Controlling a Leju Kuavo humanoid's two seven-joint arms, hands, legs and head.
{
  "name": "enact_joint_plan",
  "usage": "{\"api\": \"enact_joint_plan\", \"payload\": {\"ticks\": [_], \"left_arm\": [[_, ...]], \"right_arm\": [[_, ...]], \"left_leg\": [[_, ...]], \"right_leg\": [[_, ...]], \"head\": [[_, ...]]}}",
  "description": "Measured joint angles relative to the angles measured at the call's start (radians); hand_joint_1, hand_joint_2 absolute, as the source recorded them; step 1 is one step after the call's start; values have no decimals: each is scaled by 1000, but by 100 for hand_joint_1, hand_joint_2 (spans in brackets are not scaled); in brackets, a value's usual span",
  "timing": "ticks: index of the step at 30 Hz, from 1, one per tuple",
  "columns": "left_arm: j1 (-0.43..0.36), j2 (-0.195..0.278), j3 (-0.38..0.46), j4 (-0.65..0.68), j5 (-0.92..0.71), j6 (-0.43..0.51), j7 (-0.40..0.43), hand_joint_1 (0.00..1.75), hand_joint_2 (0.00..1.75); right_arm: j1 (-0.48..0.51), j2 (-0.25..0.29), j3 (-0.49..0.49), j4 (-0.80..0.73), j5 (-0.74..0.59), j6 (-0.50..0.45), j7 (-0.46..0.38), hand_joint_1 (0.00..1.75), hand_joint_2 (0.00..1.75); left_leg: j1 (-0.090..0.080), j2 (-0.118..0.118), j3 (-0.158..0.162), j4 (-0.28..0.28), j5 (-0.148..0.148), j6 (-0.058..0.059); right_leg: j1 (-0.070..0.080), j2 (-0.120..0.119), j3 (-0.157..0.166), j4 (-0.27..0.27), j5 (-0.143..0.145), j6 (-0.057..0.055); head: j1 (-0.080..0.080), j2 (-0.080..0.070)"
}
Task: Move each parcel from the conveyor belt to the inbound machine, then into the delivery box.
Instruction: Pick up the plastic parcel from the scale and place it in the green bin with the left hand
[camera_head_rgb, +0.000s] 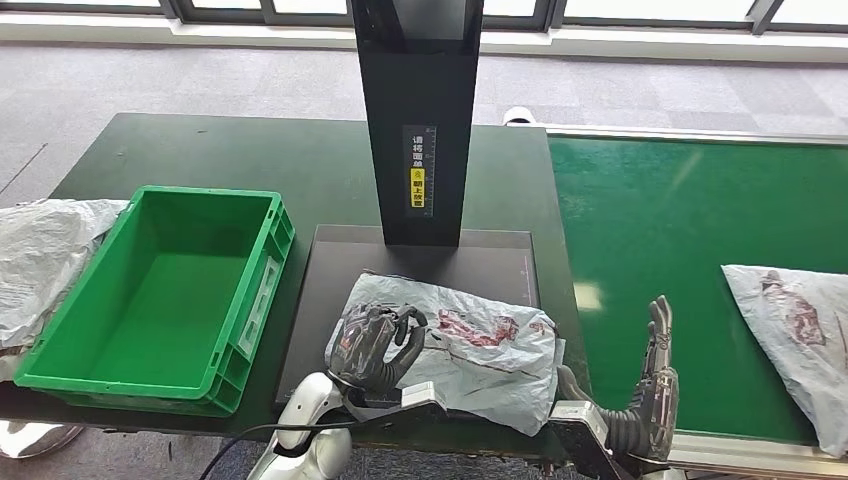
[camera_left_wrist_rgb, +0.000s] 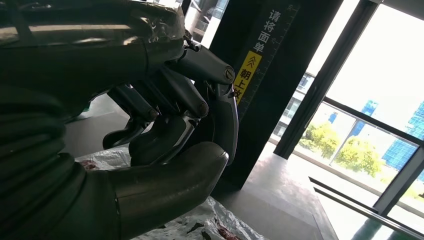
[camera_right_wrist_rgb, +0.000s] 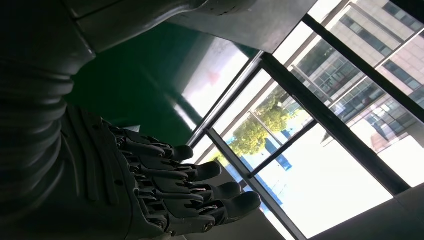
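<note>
We take the inbound machine (camera_head_rgb: 420, 270) as our landmark: a dark flat platform with a black upright column rising from its far side, bearing a yellow label with printed characters. On the platform, just in front of the column, lies a grey plastic parcel (camera_head_rgb: 470, 345) with reddish markings; its near edge hangs slightly over the platform's front. The left hand (camera_head_rgb: 378, 345) hovers above the parcel's left end, fingers curled down over the wrinkled film; we see the fingers clear of the film, holding nothing. In the left wrist view the same hand (camera_left_wrist_rgb: 170, 130) shows its fingers (camera_left_wrist_rgb: 145, 120) bent inward with the column (camera_left_wrist_rgb: 270, 70) behind and a strip of the parcel (camera_left_wrist_rgb: 210, 220) beneath.

To the right of the machine runs the green conveyor belt (camera_head_rgb: 680, 230), carrying a second grey parcel (camera_head_rgb: 795, 335) well apart from the platform. The right hand (camera_head_rgb: 655, 385) stands at the belt's near edge, just right of the machine, fingers straight, upright and holding nothing; the right wrist view shows this hand (camera_right_wrist_rgb: 165, 195) extended likewise.

To the left of the machine, just beside the platform, sits the green delivery box (camera_head_rgb: 160, 300), its interior bare. Left of the box lies crumpled grey plastic wrapping (camera_head_rgb: 45, 255).
</note>
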Motion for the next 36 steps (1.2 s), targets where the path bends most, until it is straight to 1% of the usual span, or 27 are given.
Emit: {"api": "enact_joint_plan", "payload": {"ticks": [1,3,4,6,8,11,13,15,22,36], "left_arm": [[0,0,0,0,0,0,0,129,175],[1,0,1,1,1,0,-1,41,175],[1,0,2,2,5,2,-5,3,175],[-1,0,2,16,30,23,-26,0,87],[-5,-1,2,44,75,76,-65,0,0],[-9,-3,4,82,148,166,-122,0,0],[-16,-4,5,114,172,199,-133,0,0],[-25,-6,5,154,175,212,-130,0,0],[-46,-10,5,233,177,223,-130,0,0],[-53,-13,5,273,177,225,-131,0,0]], "right_arm": [[0,0,0,0,0,0,0,0,175],[0,1,-1,0,1,1,-1,0,175],[0,1,-1,0,2,1,-4,0,175],[-1,1,-1,0,4,1,-11,0,175],[-3,1,-1,2,7,-5,-19,0,175],[-9,1,-1,13,9,-18,-29,0,175],[-17,1,-1,31,8,-28,-36,0,175],[-25,1,-1,53,5,-36,-42,0,175],[-36,-1,-1,96,3,-44,-48,0,175],[-39,-1,-1,121,3,-44,-48,0,175]], "left_leg": [[0,0,0,0,0,0],[0,0,0,0,0,0],[0,0,0,0,0,0],[0,0,0,0,0,0],[0,0,0,0,0,0],[0,0,0,0,0,0],[0,0,0,0,0,0],[0,0,0,0,0,0],[0,0,0,0,0,0],[0,0,-1,0,0,0]], "right_leg": [[0,0,0,0,0,0],[0,0,0,0,0,0],[0,0,0,0,0,0],[0,0,0,0,0,0],[0,0,0,0,0,0],[0,0,-1,0,0,0],[0,0,-1,0,0,0],[0,0,-1,0,0,0],[0,0,-1,0,0,0],[0,0,-1,0,0,0]], "head": [[0,0],[0,0],[0,0],[0,0],[0,0],[0,0],[0,0],[0,0],[0,0],[0,0]]}}
